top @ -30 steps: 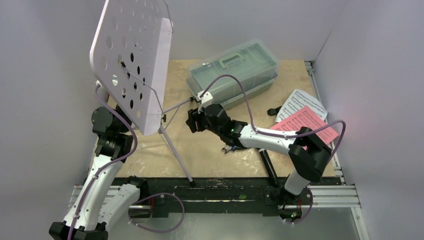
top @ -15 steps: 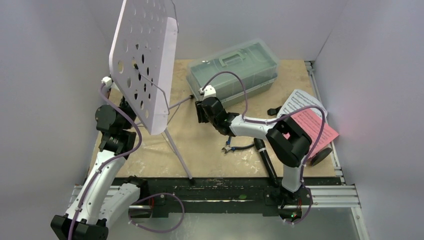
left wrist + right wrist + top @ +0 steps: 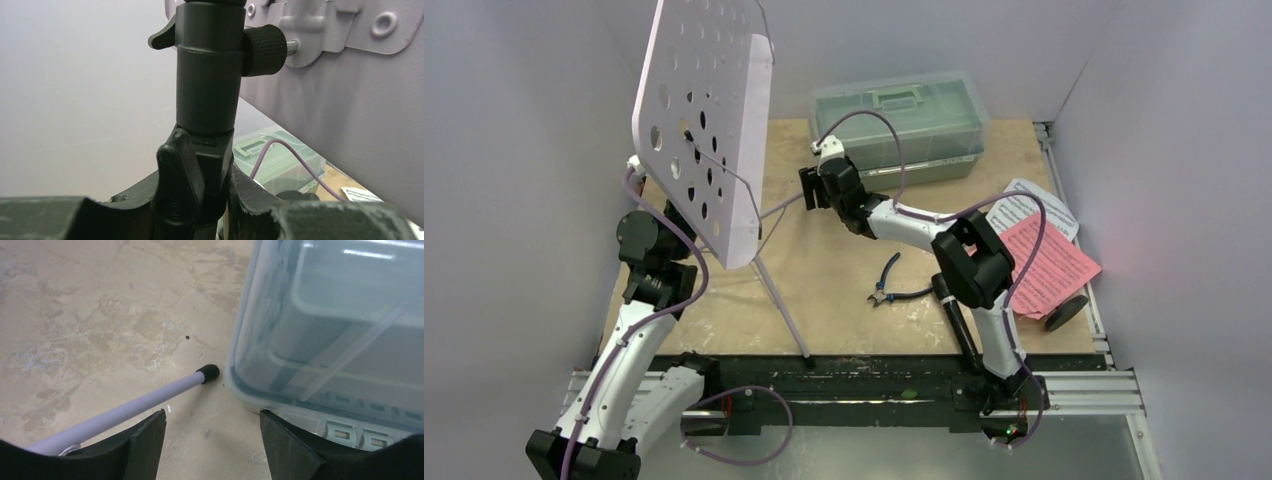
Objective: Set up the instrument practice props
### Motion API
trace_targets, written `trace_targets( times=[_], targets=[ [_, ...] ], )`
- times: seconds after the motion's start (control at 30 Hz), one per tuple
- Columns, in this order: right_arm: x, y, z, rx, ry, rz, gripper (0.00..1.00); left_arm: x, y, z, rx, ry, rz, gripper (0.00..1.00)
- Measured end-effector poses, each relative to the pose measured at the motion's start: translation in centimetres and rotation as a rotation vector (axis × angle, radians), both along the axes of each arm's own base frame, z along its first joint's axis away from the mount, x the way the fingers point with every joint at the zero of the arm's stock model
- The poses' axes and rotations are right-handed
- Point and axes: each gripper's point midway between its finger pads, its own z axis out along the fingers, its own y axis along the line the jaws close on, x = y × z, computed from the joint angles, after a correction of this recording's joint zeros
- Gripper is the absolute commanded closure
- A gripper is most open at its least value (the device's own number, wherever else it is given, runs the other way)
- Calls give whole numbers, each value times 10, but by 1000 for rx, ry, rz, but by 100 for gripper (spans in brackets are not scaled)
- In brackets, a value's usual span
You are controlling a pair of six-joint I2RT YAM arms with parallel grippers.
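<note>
1. Your left claw [image 3: 200, 217] is clamped tight on the black post of the pale lilac perforated music stand with tripod legs [image 3: 704, 120]. Its plate rises tilted above the claw.
2. Your right claw [image 3: 212, 450] has its jaws well apart and holds nothing. Just ahead of it, one leg's black rubber tip [image 3: 207, 372] rests on the tabletop [image 3: 100, 315], just beside the translucent green lidded plastic toolbox [image 3: 340, 315].
3. Behind that claw lie the blue-handled pliers [image 3: 886, 285] and the black microphone [image 3: 959, 330].
4. Well right of it, the pink sheet of music [image 3: 1054, 265] overlaps the white sheet of music [image 3: 1034, 205], with the black round-based stand [image 3: 1064, 312] just beside them.

Matt music stand [image 3: 734, 110], glossy translucent plastic toolbox [image 3: 899, 125], scuffed wooden table [image 3: 824, 290].
</note>
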Motion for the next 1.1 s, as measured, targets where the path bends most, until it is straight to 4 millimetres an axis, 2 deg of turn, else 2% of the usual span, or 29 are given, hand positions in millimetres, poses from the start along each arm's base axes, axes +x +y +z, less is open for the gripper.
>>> trace_targets(
  times=[0.1,0.17,0.27,0.33,0.53,0.6,0.67,0.8,0.9,1.0,1.1],
  targets=[
    [8,-4,7,-8,4,49,21,0,0,-1,1,3,-2,100],
    [2,-5,10,-6,21,111,18,-1,-3,0,10,13,-14,100],
    [-27,-11,16,16,76,221,17,-3,-12,1,44,56,-63,100],
    [-46,-15,29,41,89,286,15,-6,-19,1,71,90,-107,100],
    [-98,-12,88,109,16,507,12,-14,-30,-5,95,145,-176,100],
    [-107,-10,99,110,-13,563,12,-15,-32,-5,94,143,-192,100],
    [-115,-8,102,102,-39,623,11,-16,-35,-4,92,139,-213,100],
    [-130,-2,96,95,-49,729,11,-16,-47,1,94,95,-278,100],
    [-140,8,103,135,-58,787,12,-14,-53,4,94,71,-313,100],
    [-155,28,123,215,-95,830,12,-15,-55,4,100,68,-328,100],
    [-186,59,149,334,-116,885,11,-18,-55,3,102,76,-328,100]
  ],
)
